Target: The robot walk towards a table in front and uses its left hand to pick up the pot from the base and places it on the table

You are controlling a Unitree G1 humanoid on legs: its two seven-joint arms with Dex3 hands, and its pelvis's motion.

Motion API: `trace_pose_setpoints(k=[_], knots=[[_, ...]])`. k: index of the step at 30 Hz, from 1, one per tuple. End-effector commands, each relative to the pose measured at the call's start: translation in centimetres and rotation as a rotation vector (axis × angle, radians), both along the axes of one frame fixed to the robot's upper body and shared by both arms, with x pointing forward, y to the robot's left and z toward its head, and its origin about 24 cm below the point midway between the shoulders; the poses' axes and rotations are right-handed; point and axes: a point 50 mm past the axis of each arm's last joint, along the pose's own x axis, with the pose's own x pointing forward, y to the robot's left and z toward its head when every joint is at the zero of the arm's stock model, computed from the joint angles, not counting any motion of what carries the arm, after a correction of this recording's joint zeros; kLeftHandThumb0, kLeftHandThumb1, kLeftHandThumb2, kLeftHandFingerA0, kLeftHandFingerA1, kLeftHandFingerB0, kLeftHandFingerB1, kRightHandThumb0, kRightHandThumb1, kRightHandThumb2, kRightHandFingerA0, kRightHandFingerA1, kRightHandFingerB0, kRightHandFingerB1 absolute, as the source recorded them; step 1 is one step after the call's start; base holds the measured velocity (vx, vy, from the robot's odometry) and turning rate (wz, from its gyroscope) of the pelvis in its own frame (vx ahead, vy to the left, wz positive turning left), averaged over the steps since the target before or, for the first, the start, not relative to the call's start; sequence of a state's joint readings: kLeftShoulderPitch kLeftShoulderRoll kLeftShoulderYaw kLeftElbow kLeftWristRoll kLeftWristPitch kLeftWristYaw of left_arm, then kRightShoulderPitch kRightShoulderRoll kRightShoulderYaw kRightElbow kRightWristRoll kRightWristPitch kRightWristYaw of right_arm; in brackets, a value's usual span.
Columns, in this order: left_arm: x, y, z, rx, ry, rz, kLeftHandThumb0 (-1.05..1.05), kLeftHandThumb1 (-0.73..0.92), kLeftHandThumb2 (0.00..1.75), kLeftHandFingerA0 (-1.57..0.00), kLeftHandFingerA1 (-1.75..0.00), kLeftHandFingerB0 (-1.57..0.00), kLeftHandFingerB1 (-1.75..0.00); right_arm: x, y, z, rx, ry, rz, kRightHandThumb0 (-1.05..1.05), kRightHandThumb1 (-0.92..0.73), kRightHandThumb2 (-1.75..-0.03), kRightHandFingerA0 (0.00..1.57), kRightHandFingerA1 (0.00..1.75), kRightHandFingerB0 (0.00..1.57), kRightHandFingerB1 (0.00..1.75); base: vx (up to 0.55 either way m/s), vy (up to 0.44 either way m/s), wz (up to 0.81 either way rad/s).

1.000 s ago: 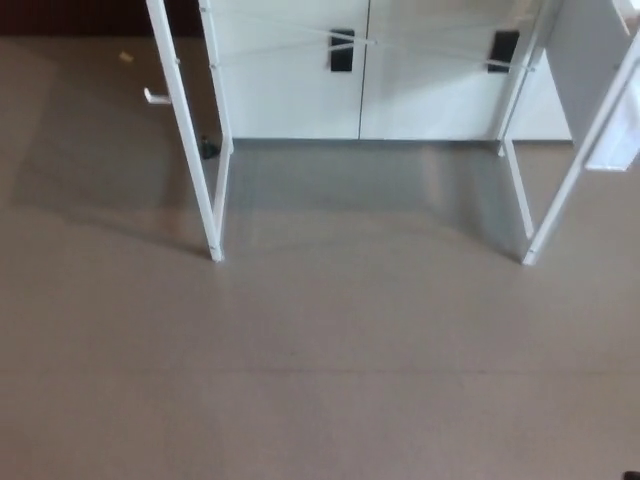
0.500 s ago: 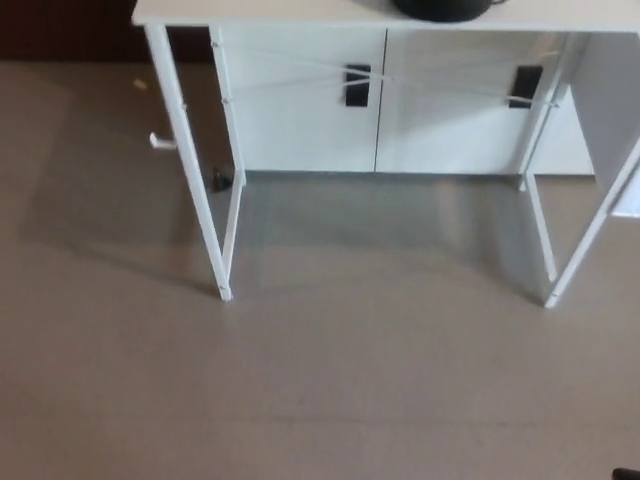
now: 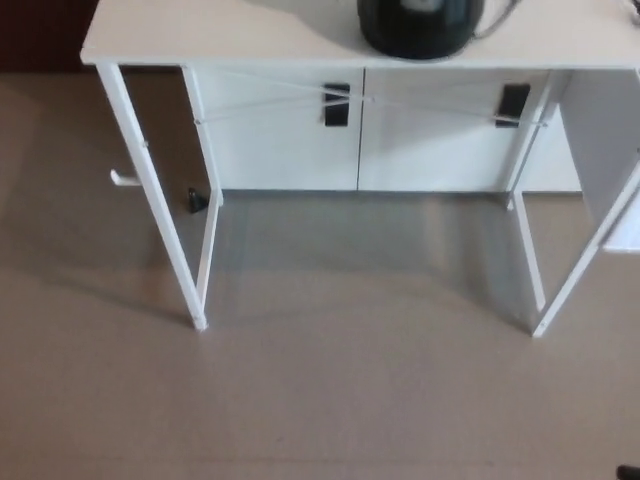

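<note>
Head view: rounded glossy black pot (image 3: 420, 28) on smooth white table (image 3: 200, 35).

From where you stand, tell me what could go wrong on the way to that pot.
1. The pot is cut off at the picture's top edge, so its grip point cannot be judged yet.
2. Drifting sideways could clip the left front leg or right front leg of the table.
3. What looks like a cord leaves the pot's right side; lifting might snag it.
</note>
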State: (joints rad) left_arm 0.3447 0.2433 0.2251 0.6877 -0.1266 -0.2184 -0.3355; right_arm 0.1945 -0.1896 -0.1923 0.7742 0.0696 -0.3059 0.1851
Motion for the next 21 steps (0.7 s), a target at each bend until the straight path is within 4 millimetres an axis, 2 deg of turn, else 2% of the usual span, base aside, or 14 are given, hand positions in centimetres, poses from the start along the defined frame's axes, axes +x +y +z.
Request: trace_pose_setpoints(k=[1, 3, 4, 10, 12, 15, 21], knots=[[-0.21, 0.5, 0.22, 0.013, -0.005, 0.005, -0.29, 0.53, 0.56, -0.6, -0.42, -0.55, -0.38, -0.08, -0.27, 0.11, -0.014, 0.005, -0.003, -0.33, -0.45, -0.53, 0.71, 0.52, 0.53, 0.47, 0.23, 0.166, 0.12], [-0.29, 0.49, 0.17, 0.007, -0.006, 0.005, -0.29, 0.53, 0.56, -0.6, -0.43, -0.56, -0.38, -0.13, -0.3, 0.09, -0.011, 0.004, -0.002, -0.34, -0.45, -0.53, 0.71, 0.52, 0.53, 0.47, 0.27, 0.028, 0.08], [-0.27, 0.48, 0.23, 0.011, -0.007, -0.002, -0.29, 0.53, 0.56, -0.61, -0.42, -0.55, -0.38, -0.13, -0.3, 0.09, -0.012, 0.003, -0.001, -0.42, -0.35, -0.71, 0.65, 0.62, 0.48, 0.56, 0.21, -0.017, 0.1], [-0.33, 0.45, 0.26, 0.023, -0.002, -0.019, -0.3, 0.53, 0.56, -0.6, -0.42, -0.55, -0.38, -0.3, -0.33, 0.08, -0.026, 0.008, 0.007, -0.46, -0.37, -0.74, 0.65, 0.62, 0.47, 0.56, 0.21, -0.093, 0.1], [-0.33, 0.45, 0.26, 0.023, -0.002, -0.02, -0.3, 0.53, 0.56, -0.6, -0.42, -0.55, -0.38, -0.31, -0.33, 0.08, -0.026, 0.008, 0.008, -0.46, -0.37, -0.74, 0.65, 0.62, 0.47, 0.56, 0.24, -0.282, 0.22], [-0.39, 0.44, 0.29, 0.019, -0.002, -0.014, -0.3, 0.53, 0.56, -0.6, -0.42, -0.56, -0.38, -0.33, -0.38, 0.01, -0.016, 0.008, 0.006, -0.46, -0.35, -0.73, 0.68, 0.64, 0.48, 0.56, 0.3, -0.621, 0.18], [-0.23, 0.44, 0.36, 0.034, -0.01, -0.028, -0.3, 0.52, 0.56, -0.62, -0.43, -0.57, -0.38, -0.09, -0.37, 0.05, -0.018, 0.012, 0.011, -0.47, -0.36, -0.74, 0.65, 0.63, 0.48, 0.56, 0.25, -0.105, -0.06]])
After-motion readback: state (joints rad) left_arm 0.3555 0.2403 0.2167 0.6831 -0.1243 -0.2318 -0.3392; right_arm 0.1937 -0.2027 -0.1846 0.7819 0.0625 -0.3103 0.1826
